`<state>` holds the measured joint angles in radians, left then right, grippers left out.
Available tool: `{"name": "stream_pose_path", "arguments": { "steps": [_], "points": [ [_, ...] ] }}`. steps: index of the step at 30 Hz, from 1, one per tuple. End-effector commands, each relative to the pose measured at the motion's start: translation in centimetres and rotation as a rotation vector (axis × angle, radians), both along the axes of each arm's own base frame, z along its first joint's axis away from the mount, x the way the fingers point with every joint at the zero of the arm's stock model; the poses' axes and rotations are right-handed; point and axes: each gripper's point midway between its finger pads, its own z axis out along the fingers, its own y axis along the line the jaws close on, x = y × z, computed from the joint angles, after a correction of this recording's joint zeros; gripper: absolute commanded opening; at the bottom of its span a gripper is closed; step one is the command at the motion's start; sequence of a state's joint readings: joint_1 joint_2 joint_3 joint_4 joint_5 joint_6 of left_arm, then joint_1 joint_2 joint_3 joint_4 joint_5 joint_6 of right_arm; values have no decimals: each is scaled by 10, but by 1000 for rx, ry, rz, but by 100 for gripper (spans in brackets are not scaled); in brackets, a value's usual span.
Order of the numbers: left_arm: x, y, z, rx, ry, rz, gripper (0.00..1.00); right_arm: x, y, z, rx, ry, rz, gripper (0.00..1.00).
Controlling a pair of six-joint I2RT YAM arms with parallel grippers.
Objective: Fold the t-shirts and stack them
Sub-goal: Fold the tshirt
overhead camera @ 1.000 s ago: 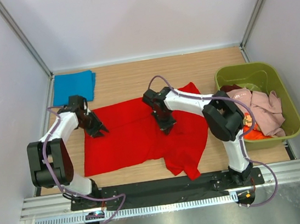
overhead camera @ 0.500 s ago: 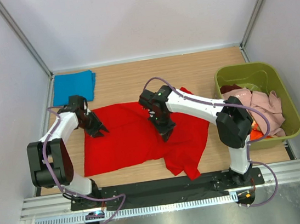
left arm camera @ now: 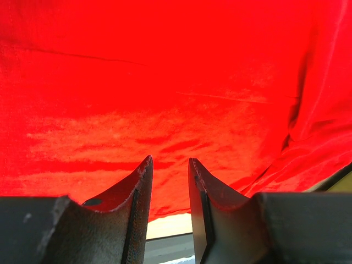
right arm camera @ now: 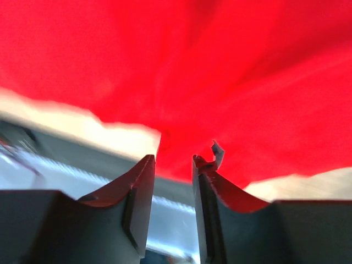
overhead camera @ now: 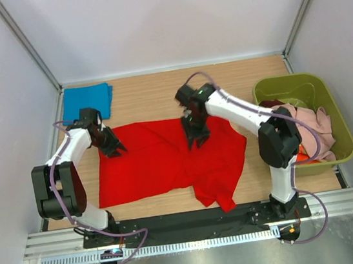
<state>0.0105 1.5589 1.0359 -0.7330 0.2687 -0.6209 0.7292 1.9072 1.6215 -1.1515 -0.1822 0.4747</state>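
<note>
"Top external view first: where does the red t-shirt (overhead camera: pixel 161 163) lie?"

"It lies spread open across the middle of the tabletop (overhead camera: pixel 152 96). It is rumpled, and one part trails toward the near edge between the two arm bases."

"And the arms?"

"The left gripper (overhead camera: pixel 115 150) is down at the shirt's far left corner. The right gripper (overhead camera: pixel 197 141) is over the shirt near its far edge, a little right of the middle."

"Is either one clamped on the cloth?"

"No. The left wrist view shows its fingers (left arm camera: pixel 137 187) a little apart, with pale tabletop showing through the gap and red cloth just beyond the tips. Whether the tips press on the shirt cannot be told. The right wrist view is blurred, but its fingers (right arm camera: pixel 137 192) stand apart as well, with red cloth beyond them."

"What about the other shirts?"

"A folded blue t-shirt (overhead camera: pixel 86 101) lies in the far left corner, apart from the red one. An olive-green bin (overhead camera: pixel 305 92) stands at the right edge. It holds a crumpled pale pink t-shirt (overhead camera: pixel 312 124), with an orange t-shirt (overhead camera: pixel 300 158) showing under it by the bin's near wall."
</note>
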Motion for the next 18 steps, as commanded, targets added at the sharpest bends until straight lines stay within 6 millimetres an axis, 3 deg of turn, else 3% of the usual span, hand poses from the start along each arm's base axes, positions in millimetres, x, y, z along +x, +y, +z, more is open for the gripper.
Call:
{"name": "stream_pose_path", "arguments": {
  "steps": [1,3,7,8,9,12,15,18],
  "points": [
    [9,1,8,9,-26,-11,34,98,-38,39,84,-198,-330,41],
    [10,0,7,4,-27,-12,34,139,-79,43,65,-257,-522,46],
    [10,-1,4,-2,-24,-14,34,202,-111,47,117,-313,-852,57],
    [11,-1,4,-2,-27,-14,34,214,-120,32,79,-312,-903,58],
    [11,-2,4,-6,-27,-15,34,229,-121,39,106,-329,-941,59],
    [12,-4,2,-19,-26,-15,34,251,-131,20,45,-299,-1049,63],
    [13,-5,0,-27,-29,-15,34,266,-126,2,39,-266,-1118,70],
    [13,-6,-2,-32,-28,-17,34,266,-125,-16,18,-221,-1191,69]
  ]
}}
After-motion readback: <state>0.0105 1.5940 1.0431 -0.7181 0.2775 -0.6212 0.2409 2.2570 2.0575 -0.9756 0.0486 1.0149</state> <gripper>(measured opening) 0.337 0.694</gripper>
